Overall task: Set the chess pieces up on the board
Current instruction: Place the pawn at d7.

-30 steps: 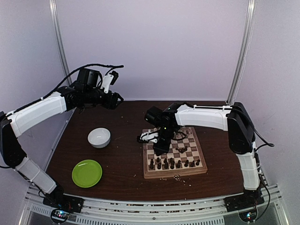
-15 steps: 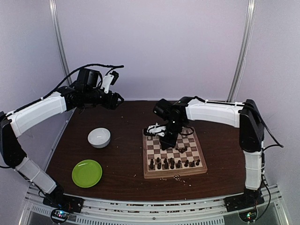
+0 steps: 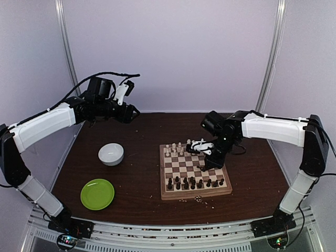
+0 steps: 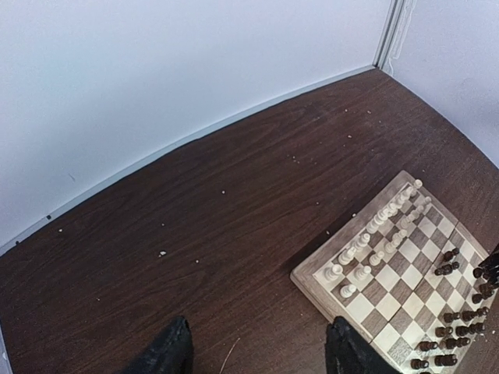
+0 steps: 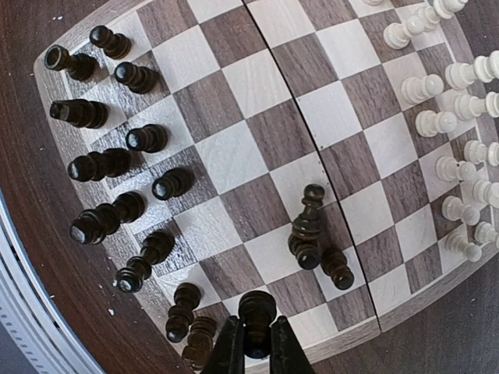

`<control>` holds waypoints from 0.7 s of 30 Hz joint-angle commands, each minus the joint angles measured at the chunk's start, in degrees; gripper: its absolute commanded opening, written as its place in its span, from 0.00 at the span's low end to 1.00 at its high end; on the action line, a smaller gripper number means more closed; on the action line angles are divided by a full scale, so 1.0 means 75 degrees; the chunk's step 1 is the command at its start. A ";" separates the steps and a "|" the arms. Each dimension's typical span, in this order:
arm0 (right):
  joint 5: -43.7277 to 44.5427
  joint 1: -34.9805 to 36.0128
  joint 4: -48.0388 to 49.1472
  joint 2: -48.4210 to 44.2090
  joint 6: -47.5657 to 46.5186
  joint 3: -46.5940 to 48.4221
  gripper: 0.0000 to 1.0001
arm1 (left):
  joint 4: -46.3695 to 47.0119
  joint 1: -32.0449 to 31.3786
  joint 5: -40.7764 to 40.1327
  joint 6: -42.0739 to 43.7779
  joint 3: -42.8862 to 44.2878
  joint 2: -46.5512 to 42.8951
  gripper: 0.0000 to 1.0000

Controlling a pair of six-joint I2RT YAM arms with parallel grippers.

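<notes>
The board (image 3: 195, 195) lies right of the table's middle. Cream chess pieces (image 3: 177, 149) line its far edge and dark chess pieces (image 3: 193, 183) its near rows. My right gripper (image 3: 206, 164) hangs over the board's right side. In the right wrist view it (image 5: 257, 354) is shut on an upright dark piece (image 5: 257, 310) by the board's edge. One dark piece (image 5: 309, 222) lies tipped beside two others on the middle squares. My left gripper (image 3: 131, 110) is raised at the back left, open and empty (image 4: 261, 358), with the board (image 4: 312, 284) to its right.
A white bowl (image 3: 111, 154) stands left of the board and a round green plate (image 3: 97, 193) lies nearer the front left. Pale crumbs (image 3: 199, 198) dot the table by the board's near edge. The enclosure's walls stand close behind and to both sides.
My right arm has swung from the board's far left corner across to its right side, and its jaws have closed on a dark piece. The left arm has stayed still.
</notes>
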 commanded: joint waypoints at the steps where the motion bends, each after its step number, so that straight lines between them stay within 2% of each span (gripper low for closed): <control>1: -0.0309 0.0062 0.0281 0.0165 -0.0175 0.0026 0.07 | 0.0093 0.0008 0.0109 -0.0040 0.0249 0.0079 0.59; 21: -0.0363 0.0561 0.0306 0.1099 -0.0149 0.0278 0.07 | 0.0032 0.0007 0.0072 -0.0016 0.0299 -0.0061 0.59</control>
